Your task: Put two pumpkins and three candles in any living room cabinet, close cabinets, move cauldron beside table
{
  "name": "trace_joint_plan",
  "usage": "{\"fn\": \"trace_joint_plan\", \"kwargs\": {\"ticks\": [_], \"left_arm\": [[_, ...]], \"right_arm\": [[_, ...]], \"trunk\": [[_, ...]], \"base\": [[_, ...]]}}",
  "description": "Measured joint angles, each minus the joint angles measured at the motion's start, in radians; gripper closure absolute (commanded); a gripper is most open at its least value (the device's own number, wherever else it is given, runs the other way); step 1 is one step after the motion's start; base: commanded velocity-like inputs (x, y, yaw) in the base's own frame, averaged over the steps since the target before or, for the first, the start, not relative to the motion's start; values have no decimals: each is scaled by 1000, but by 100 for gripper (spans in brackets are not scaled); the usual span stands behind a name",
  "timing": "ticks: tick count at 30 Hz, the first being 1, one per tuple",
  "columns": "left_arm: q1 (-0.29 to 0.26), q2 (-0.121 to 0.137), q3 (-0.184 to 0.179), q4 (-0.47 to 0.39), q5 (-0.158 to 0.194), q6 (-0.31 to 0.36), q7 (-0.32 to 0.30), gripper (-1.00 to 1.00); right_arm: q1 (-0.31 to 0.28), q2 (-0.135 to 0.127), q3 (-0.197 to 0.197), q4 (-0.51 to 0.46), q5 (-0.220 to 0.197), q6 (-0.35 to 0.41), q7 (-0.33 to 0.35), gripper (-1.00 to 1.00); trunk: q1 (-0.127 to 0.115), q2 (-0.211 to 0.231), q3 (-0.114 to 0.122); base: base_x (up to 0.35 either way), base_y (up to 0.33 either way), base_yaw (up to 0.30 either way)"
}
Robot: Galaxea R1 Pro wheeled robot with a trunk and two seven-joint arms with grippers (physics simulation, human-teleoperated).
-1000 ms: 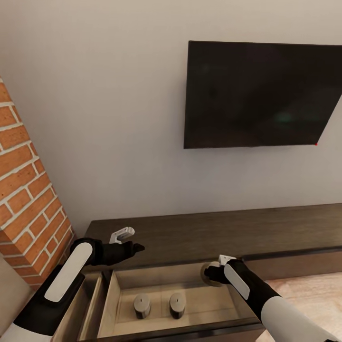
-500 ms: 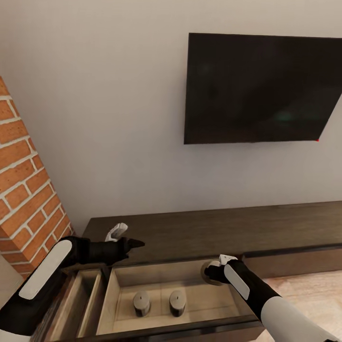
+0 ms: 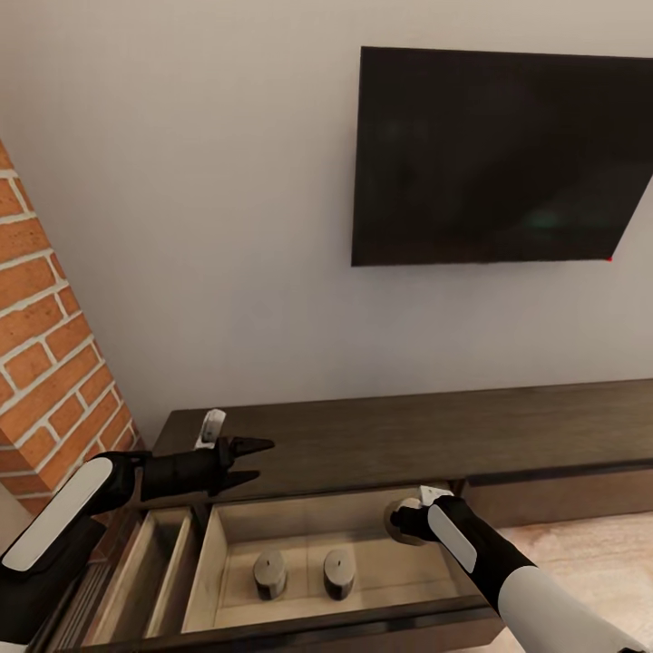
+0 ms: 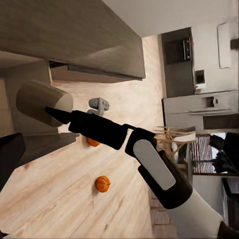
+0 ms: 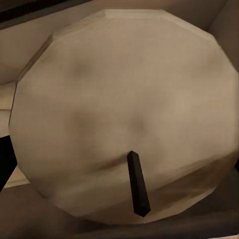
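The wall [image 3: 227,227] rises ahead of me with a dark television [image 3: 499,154] mounted on it, well above and beyond my right gripper [image 3: 404,524], and a slanting brick column [image 3: 45,363] stands past my left arm. Under both my grippers runs the cabinet [image 3: 408,435], a long low dark-brown unit against the wall; one of its drawers [image 3: 218,553] is pulled out toward me, showing a pale wooden interior.

My right gripper hangs over the far right corner of that drawer, its jaws pinching a candle [image 3: 396,521]. In the right wrist view the candle's [image 5: 124,109] flat top and dark wick sit just before the fingers.

My left gripper [image 3: 243,461] reaches out above the cabinet's top edge, just beyond the drawer's far left corner, with its two dark fingers [image 3: 249,444] spread apart and nothing between them.

Two more candles [image 3: 269,573] [image 3: 338,572] stand upright side by side on the drawer floor, below and nearer to me than both grippers, roughly midway between them.

In the left wrist view two pumpkins [image 4: 102,183] [image 4: 92,142] lie on the wooden floor [image 4: 59,199] behind my right arm, apart from each other, one partly hidden by the forearm.
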Motion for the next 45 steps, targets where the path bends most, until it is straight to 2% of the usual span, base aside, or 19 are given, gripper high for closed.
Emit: {"fn": "trace_joint_plan", "kwargs": {"ticks": [14,18,22,27,33,36,42,45], "left_arm": [[28,2,-1,2,-1,0,-142,-100],[30,2,-2,2,-1,0,-178,-100],[30,4,-2,2,-2,0,-187,-100],[31,32,-2,2,-4,-1,-189,-100],[31,37,-2,2,-3,-1,-189,-100],[31,37,-3,2,-5,-1,-189,-100],[31,37,-3,2,-5,-1,-189,-100],[31,37,-3,2,-6,-1,-189,-100]], "right_arm": [[0,0,0,0,0,0,0,100],[0,0,0,-1,0,0,0,100],[0,0,0,0,0,0,0,100],[0,1,1,0,0,0,0,100],[0,2,1,0,-1,2,-2,100],[0,13,0,18,-6,12,-6,100],[-4,77,0,76,-8,52,-44,100],[-5,92,1,81,-4,57,-67,100]], "trunk": [[54,-98,-44],[54,-98,-44],[54,-98,-44],[53,-98,-44],[54,-98,-44],[54,-98,-44],[54,-98,-44],[54,-98,-44]], "base": [[0,0,0],[0,0,0],[0,0,0],[126,0,0],[62,0,0],[82,0,0],[14,0,0],[36,0,0]]}}
